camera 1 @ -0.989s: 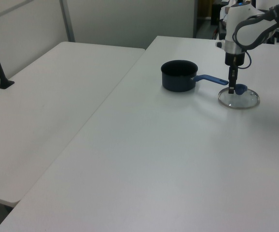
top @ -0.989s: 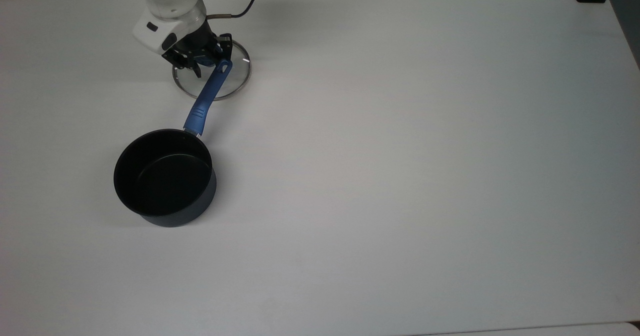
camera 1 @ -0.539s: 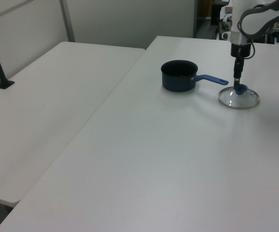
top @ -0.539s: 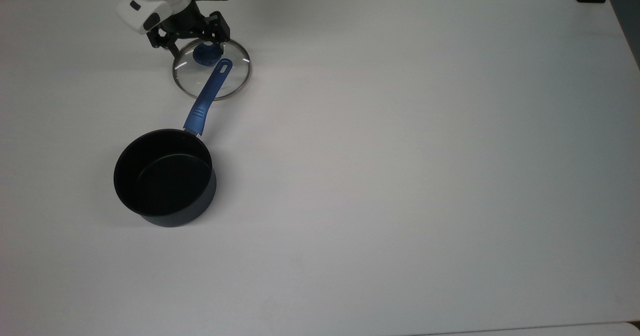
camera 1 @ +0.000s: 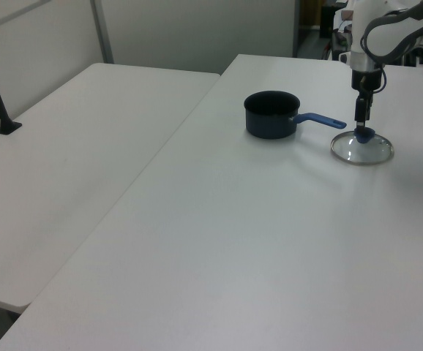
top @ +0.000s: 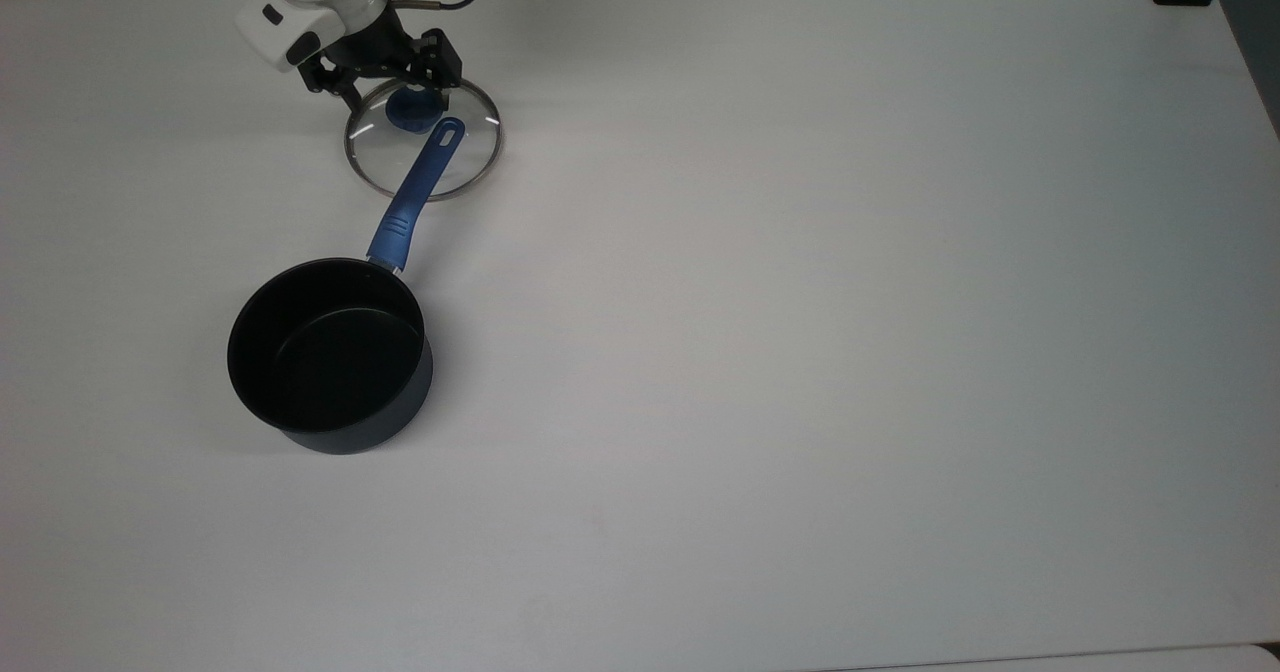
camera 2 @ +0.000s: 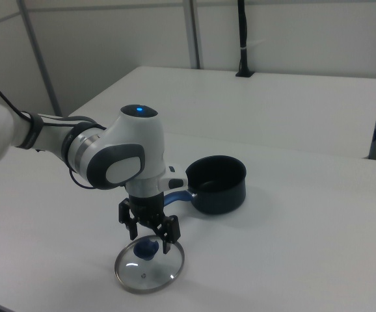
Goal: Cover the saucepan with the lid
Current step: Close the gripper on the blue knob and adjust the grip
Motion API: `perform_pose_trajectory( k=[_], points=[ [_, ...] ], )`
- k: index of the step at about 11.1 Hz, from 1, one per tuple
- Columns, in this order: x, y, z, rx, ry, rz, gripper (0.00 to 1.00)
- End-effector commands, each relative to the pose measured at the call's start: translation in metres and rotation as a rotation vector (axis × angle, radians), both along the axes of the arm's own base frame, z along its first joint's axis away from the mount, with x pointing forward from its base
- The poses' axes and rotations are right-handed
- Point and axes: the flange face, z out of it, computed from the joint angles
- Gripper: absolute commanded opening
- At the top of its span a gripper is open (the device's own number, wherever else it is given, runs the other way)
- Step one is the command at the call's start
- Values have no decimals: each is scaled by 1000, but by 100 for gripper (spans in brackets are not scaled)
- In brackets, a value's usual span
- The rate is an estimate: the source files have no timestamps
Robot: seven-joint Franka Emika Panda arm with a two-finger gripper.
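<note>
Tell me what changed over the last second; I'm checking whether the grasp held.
The gripper rose off the lid's knob and drew back toward the top view's upper left, fingers open, holding nothing. The lid and saucepan stayed put on the table.

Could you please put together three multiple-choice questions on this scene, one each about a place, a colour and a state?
1. Where does the lid lie?
A. On the table, under the end of the saucepan's handle
B. On top of the saucepan
C. Inside the saucepan

2. What colour is the lid's knob?
A. Red
B. Blue
C. White

3. In what state is the saucepan?
A. Covered
B. Tipped on its side
C. Upright and uncovered

Answers:
1. A: the top view shows the lid flat on the table, with the handle end over its glass.
2. B: the right view shows a blue knob just below the gripper.
3. C: its black inside is open to the top view.
</note>
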Motion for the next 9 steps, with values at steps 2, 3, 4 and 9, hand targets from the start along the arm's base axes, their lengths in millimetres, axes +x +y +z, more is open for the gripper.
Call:
perform_pose_trajectory(
  k=[2, 3, 4, 9],
  points=[
    [-11, 5, -17, -48, 60, 36, 100],
    [-10, 9, -21, -49, 70, 43, 94],
    [-9, 9, -22, -54, 68, 26, 80],
    [-8, 10, -21, -58, 65, -10, 65]
  ],
)
